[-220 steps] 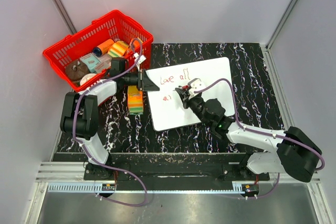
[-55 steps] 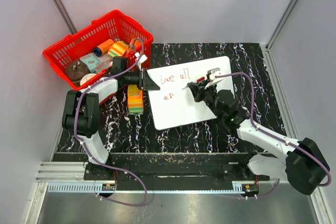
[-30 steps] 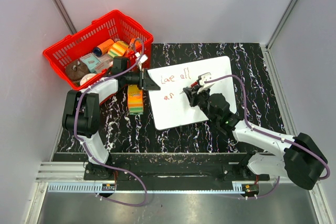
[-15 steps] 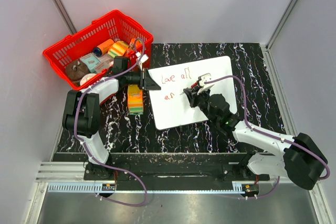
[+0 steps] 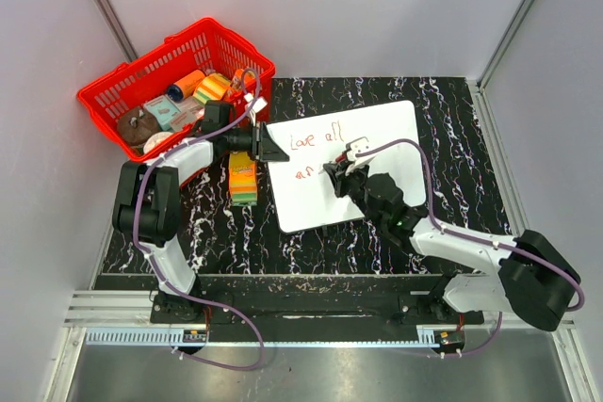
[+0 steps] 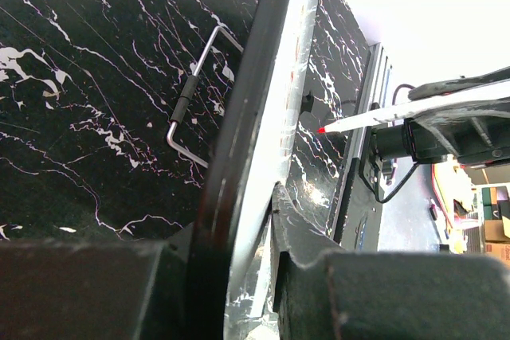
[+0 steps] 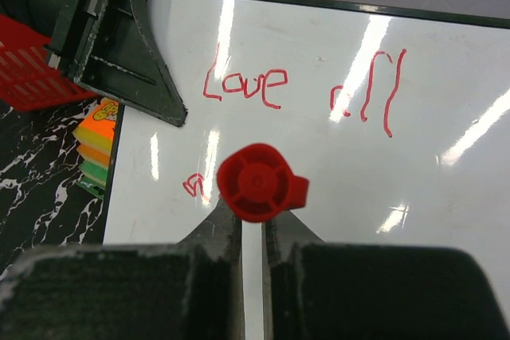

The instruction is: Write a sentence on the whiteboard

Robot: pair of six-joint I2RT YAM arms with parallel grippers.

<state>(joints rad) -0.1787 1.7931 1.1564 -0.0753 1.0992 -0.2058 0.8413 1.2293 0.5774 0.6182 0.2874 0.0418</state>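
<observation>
The whiteboard (image 5: 382, 129) stands tilted up on the black marbled table, slightly turned. The sentence (image 5: 316, 138) in red reads "Love all", with "an" (image 5: 303, 173) below; in the right wrist view "Love all" (image 7: 243, 85) shows above a partly hidden scribble (image 7: 194, 186). My left gripper (image 5: 267, 145) is shut on the whiteboard's left edge, seen edge-on (image 6: 263, 117) between its jaws (image 6: 255, 220). My right gripper (image 5: 337, 174) is shut on the white pen, its red cap (image 7: 256, 182) towards the camera above the jaws (image 7: 253, 220). The pen's tip (image 6: 323, 129) points at the board.
A red basket (image 5: 179, 87) with several items stands at the back left. A striped orange and green block (image 5: 243, 179) lies beside the board's left edge. A bent metal wire (image 6: 195, 93) lies on the table by the board. Walls close in on three sides.
The second line has grown from an "a" and a stroke to "an". My right gripper swung out to the right, then came back left and down over the second line. The left arm kept still.
</observation>
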